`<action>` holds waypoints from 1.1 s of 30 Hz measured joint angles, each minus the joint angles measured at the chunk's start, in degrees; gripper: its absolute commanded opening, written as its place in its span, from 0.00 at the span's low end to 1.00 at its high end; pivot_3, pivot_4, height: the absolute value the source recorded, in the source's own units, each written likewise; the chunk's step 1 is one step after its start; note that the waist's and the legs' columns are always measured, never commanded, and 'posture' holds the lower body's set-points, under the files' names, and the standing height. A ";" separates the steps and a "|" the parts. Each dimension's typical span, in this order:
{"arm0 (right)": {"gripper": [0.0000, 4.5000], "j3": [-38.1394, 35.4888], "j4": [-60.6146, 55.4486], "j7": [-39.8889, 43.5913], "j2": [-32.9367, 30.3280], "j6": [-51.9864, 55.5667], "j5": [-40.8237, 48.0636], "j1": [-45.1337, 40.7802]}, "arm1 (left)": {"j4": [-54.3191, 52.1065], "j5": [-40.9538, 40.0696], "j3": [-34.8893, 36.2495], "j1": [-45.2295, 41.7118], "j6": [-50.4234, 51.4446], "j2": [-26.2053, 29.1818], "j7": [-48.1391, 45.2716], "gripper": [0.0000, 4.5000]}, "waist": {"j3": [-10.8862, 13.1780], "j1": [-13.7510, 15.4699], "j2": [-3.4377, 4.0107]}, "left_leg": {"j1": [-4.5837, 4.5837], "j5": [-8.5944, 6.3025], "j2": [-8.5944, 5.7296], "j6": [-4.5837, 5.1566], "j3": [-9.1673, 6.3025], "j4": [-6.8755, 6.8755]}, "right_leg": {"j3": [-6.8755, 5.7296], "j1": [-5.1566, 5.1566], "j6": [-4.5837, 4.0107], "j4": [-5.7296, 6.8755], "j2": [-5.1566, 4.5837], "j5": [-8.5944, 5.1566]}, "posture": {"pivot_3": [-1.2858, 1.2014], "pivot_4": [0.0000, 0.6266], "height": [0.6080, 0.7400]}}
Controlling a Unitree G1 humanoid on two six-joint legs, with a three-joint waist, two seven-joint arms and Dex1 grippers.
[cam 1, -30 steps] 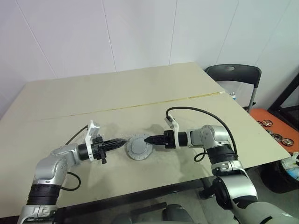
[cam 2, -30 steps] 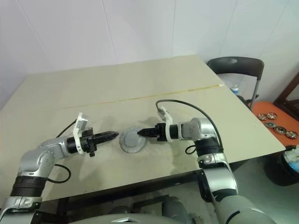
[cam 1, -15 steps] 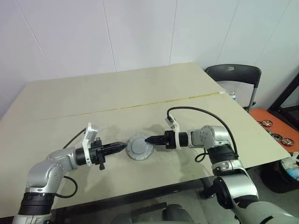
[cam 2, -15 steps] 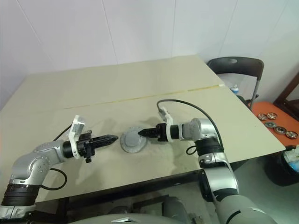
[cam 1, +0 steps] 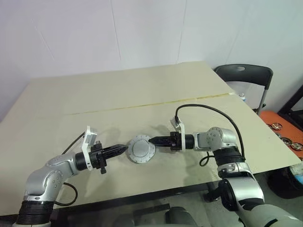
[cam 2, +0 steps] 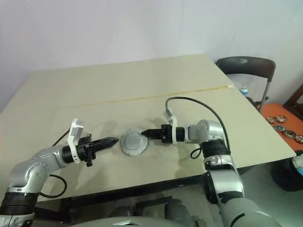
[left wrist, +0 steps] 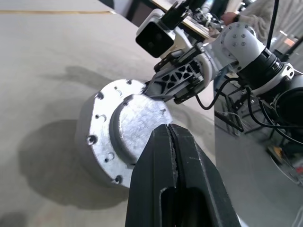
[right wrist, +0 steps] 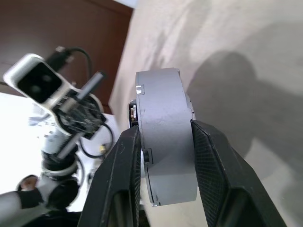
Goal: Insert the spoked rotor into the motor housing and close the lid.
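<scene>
The motor housing [cam 1: 141, 150], a short round grey metal cup, is at the table's near middle with the plain grey lid [left wrist: 137, 123] on it. The lid shows a raised centre and small rim holes. My right gripper [cam 1: 151, 140] reaches in from the right. In the right wrist view its fingers [right wrist: 124, 165] press on both sides of the housing's [right wrist: 163, 156] grey wall, shut on it. My left gripper [cam 1: 124, 148] points at the housing from the left, shut and empty, its tips [left wrist: 171, 130] just short of the lid. The spoked rotor is out of view.
The beige table [cam 1: 118, 94] has a thin seam running across it behind the housing. A black folding chair [cam 1: 244, 75] stands at the back right. Beside it is an orange surface [cam 1: 284, 137] with small wheels on it. Cables trail from both wrists.
The whole view has shifted slightly. My left gripper has drawn back a little from the housing's left edge. My right gripper stays at the right rim.
</scene>
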 measured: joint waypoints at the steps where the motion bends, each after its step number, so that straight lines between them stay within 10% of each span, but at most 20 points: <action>1: 0.27 -0.11 0.02 0.00 -0.01 0.04 0.15 0.00 | 0.00 -0.01 0.00 -0.02 -0.02 -0.02 0.24 0.00 | 0.01 0.34 0.00 | 0.00 0.00 -0.02 0.00 0.02 0.00 | 0.00 0.00 0.00 -0.01 -0.02 0.00 | 0.52 0.00 1.00; 14: 0.27 1.21 0.11 -1.35 0.08 -2.30 -0.48 1.11 | 0.15 0.00 -0.01 -1.06 -0.42 -1.01 1.98 0.00 | 0.02 0.96 -0.02 | 0.00 -0.01 -0.07 0.02 0.07 0.07 | 0.01 0.04 -0.01 -0.01 -0.01 0.02 | 0.52 0.00 1.00; 26: 0.27 -15.96 4.70 -12.23 8.13 -10.93 3.41 -1.45 | 7.46 -2.36 8.47 -4.10 -2.75 -7.56 12.50 0.00 | 0.03 0.78 -0.04 | 0.01 0.00 -0.07 0.01 0.09 0.23 | 0.03 0.03 -0.04 0.12 0.04 0.11 | 0.52 0.00 1.00; 33: 0.27 -20.51 6.66 -17.62 13.75 -15.95 5.41 -3.60 | 9.79 -5.92 12.39 -4.79 -3.79 -13.92 16.86 0.43 | 0.03 0.82 -0.04 | -0.03 -0.01 -0.07 0.02 0.13 0.38 | 0.12 0.03 0.00 0.18 -0.01 0.14 | 0.52 0.00 1.00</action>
